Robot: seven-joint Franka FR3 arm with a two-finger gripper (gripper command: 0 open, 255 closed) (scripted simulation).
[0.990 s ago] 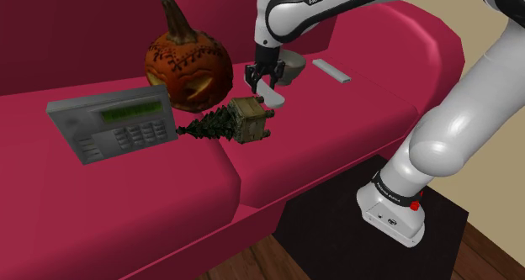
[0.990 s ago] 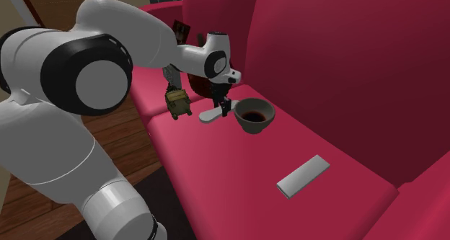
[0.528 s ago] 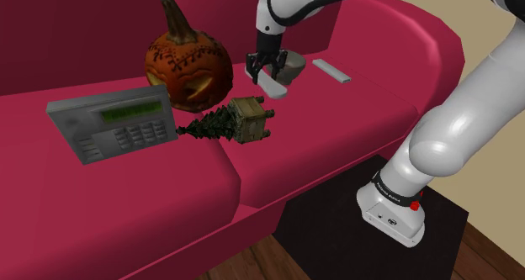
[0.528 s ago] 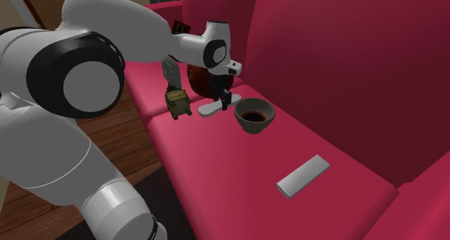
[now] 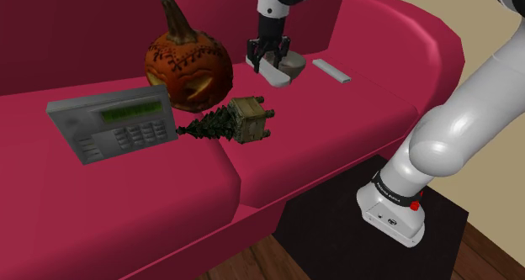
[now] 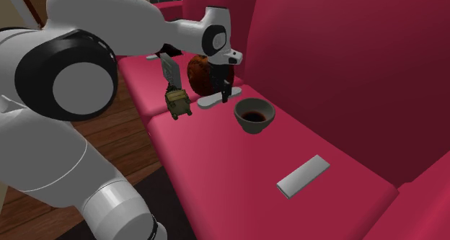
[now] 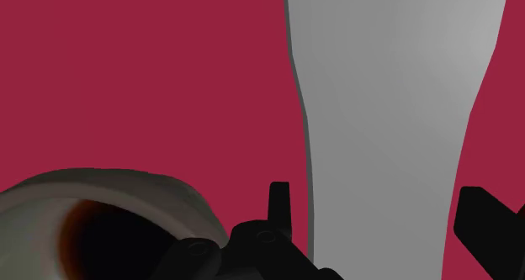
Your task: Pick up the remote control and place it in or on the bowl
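One long pale grey remote control point(image 7: 387, 110) hangs clamped in the black two-finger tool point(image 5: 269, 56), clear of the red sofa seat point(image 6: 216, 166) and just beside the round grey bowl point(image 6: 254, 116), so the carry seems in hand, and next it needs centring over the bowl before letting go.

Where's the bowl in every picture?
Shoulder view: bowl upper middle, partly behind the pale curved remote.
Second exterior view: centre, right of that remote.
Wrist view: beside the remote, dark inside showing.
Shared landmark: the pale curved remote.
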